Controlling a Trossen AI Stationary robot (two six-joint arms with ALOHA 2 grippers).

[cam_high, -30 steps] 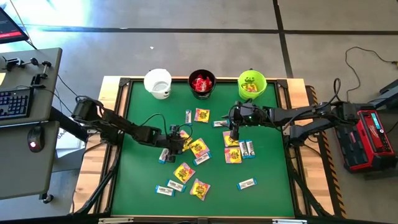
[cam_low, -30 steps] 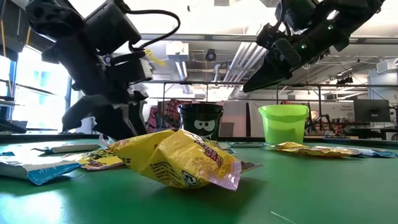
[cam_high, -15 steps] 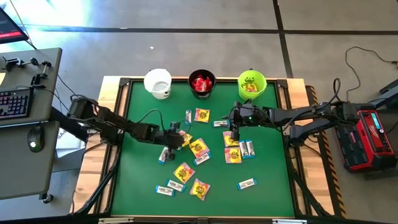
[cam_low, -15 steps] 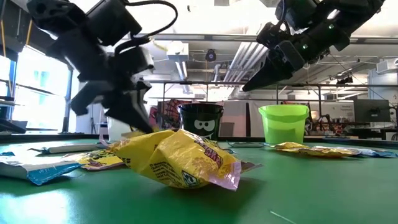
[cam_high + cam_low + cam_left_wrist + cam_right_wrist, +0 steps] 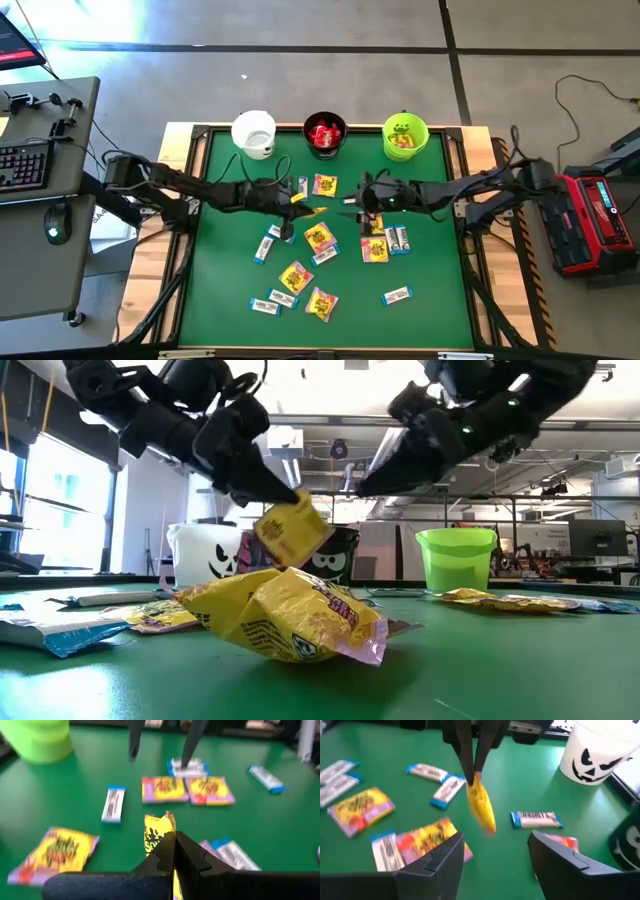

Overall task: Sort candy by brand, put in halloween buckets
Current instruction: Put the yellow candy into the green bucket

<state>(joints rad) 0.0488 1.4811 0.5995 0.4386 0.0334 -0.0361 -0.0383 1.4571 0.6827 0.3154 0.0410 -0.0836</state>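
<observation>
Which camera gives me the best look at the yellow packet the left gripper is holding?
Low view: the yellow packet hangs clear, pinched by the left gripper. Right wrist view shows it edge-on, left wrist view half hidden, high view tiny.

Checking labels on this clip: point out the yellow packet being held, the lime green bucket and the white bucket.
yellow packet (image 5: 292, 532): low view, middle of wrapper.
lime green bucket (image 5: 456, 560): low view, front wall.
white bucket (image 5: 254, 134): high view, rim.

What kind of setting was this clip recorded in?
Likely a robotics lab or workshop: a green-topped table in a wooden frame on bare concrete floor, a grey desk with a keyboard beside it, and exposed ceiling ducts behind.
</observation>
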